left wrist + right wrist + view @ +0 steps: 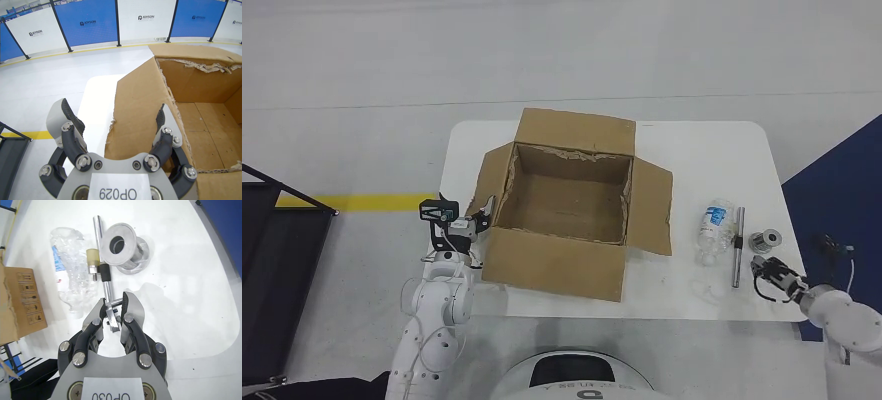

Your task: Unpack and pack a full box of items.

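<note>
The white tabletop (712,150) has rounded corners. A brown cardboard box (552,260) stands on its left and middle part with all four flaps folded outward. The far flap reaches the far edge and the near flap lies close to the near edge. The box's inner rim is torn and ragged, its bare floor shows, and one flap carries a column of printed handling symbols.

The unpacked items lie together between the box and the right edge, toward the near right corner:

- Nearest the box is a crumpled clear plastic bottle (712,232) with a blue label, lying on its side.
- Just beside the bottle lies a slim metal rod (737,250) with a black band around its middle.
- A flanged metal spool (763,241) stands on the rod's other side, with its open bore facing up.
- A small fitting (92,262) with a cream cap and a threaded stud rests between bottle and rod.

The right claw (113,302) hangs over the tabletop at the rod's near end. Its pads are closed on a small metal bracket (112,321) with a short pin.

The left claw (113,108) is spread wide and holds nothing. It hovers at the box's left flap by the left edge, with one finger over the tabletop and the other over the flap.
</note>
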